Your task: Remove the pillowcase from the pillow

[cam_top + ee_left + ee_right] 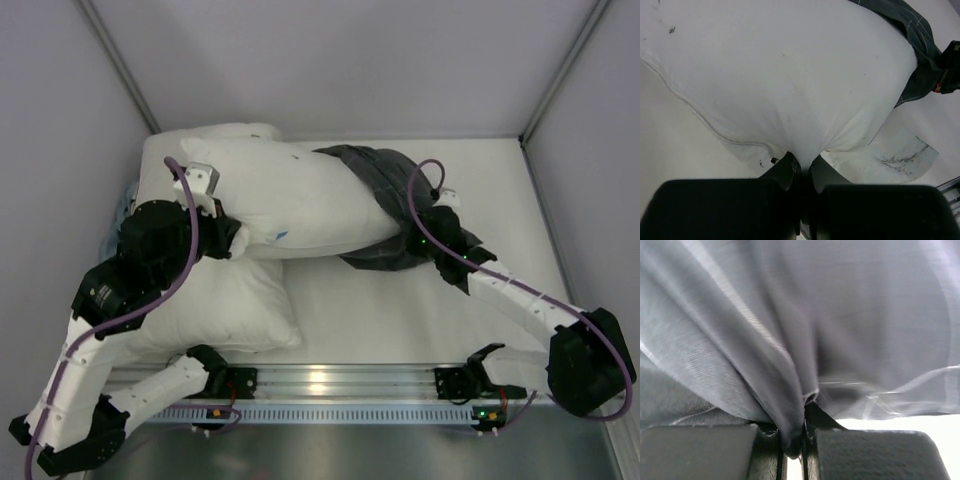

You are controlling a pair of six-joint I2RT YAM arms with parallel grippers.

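The plump white pillow [300,200] lies across the middle of the table, mostly bare. The dark grey-blue checked pillowcase [375,190] is bunched over its right end. My left gripper [236,240] is shut on the pillow's near left edge; in the left wrist view the white cloth [790,75] is pinched between the closed fingers [806,167], and the pillowcase [920,45] shows at the top right. My right gripper [425,245] is shut on the pillowcase's near right edge; in the right wrist view a fold of the fabric [790,325] runs down between its jaws [799,437].
A second white pillow [225,310] lies at the near left, under the left arm; its printed corner shows in the left wrist view [900,155]. More white bedding [165,160] sits at the back left. A metal rail [330,385] runs along the near edge. Walls close in on both sides.
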